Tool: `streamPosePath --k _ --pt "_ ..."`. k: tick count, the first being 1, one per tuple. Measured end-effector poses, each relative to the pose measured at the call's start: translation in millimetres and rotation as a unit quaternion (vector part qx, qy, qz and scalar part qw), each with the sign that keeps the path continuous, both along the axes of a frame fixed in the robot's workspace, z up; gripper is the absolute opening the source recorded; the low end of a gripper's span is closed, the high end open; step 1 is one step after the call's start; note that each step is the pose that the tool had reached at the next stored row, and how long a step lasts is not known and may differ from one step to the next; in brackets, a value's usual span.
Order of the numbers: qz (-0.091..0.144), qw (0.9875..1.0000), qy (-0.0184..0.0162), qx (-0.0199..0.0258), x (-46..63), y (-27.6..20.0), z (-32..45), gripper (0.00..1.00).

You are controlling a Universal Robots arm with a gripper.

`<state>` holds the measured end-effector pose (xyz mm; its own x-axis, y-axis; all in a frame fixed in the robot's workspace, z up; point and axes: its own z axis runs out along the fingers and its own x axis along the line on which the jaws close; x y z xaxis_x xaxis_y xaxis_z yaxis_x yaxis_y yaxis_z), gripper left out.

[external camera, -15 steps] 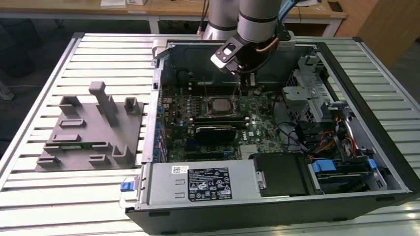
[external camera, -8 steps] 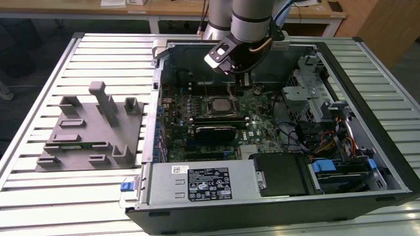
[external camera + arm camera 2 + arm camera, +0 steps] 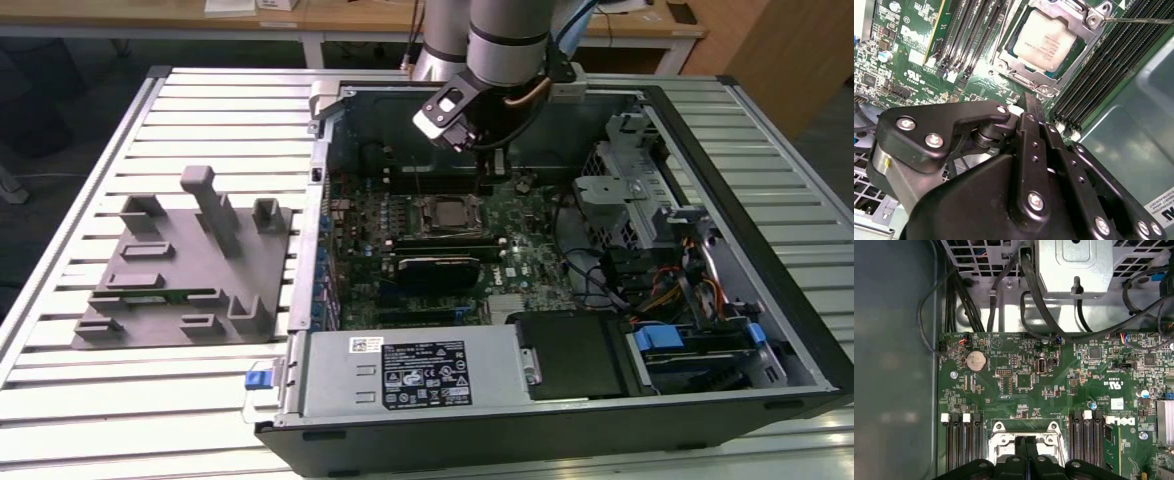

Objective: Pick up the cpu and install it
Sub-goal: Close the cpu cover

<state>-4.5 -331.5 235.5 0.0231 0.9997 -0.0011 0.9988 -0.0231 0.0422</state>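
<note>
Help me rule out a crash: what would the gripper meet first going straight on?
Probably the chip seated in its socket, straight ahead of the gripper; depth is unclear.

One cpu [image 3: 1046, 40], one gripper [image 3: 1025, 440], one computer case [image 3: 534, 430], one grey fixture [image 3: 174, 290].

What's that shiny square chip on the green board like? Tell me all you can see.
The cpu is a flat square chip with a pale silvery metal top bearing faint print. It lies flat on the green board, seated in a metal frame that borders its edges. The hand hangs above, not touching it.
</note>
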Motion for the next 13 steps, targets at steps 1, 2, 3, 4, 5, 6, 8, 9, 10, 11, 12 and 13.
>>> streamPosePath --k 1,2,3,4,5,6,8,9,10,11,12,13 --pt "0.0 1.0 0.0 0.0 -0.6 0.0 0.0 0.11" --pt "0.0 1.0 0.0 0.0 -2.0 0.0 -0.1 0.11" --pt "0.0 1.0 0.0 0.0001 -3.7 0.0 -0.2 0.11" --pt "0.0 1.0 0.0 0.0001 -5.4 0.0 -0.5 0.11" --pt "0.0 1.0 -0.0001 0.0001 -6.9 0.0 -0.8 0.11" --pt "0.0 1.0 0.0 0.0001 -8.1 0.1 -1.3 0.11" --pt "0.0 1.0 0.0 0.0 -10.4 0.0 -2.4 0.11" --pt "0.0 1.0 0.0 0.0 -11.6 0.0 -3.1 0.11" --pt "0.0 1.0 0.0 0.0 -13.0 -0.1 -3.7 0.11" --pt "0.0 1.0 0.0001 -0.0001 -14.9 -0.3 -4.2 0.11" --pt "0.0 1.0 0.0001 -0.0001 -17.4 -0.4 -4.7 0.11" --pt "0.0 1.0 0.0001 -0.0001 -19.6 -0.5 -5.3 0.11"
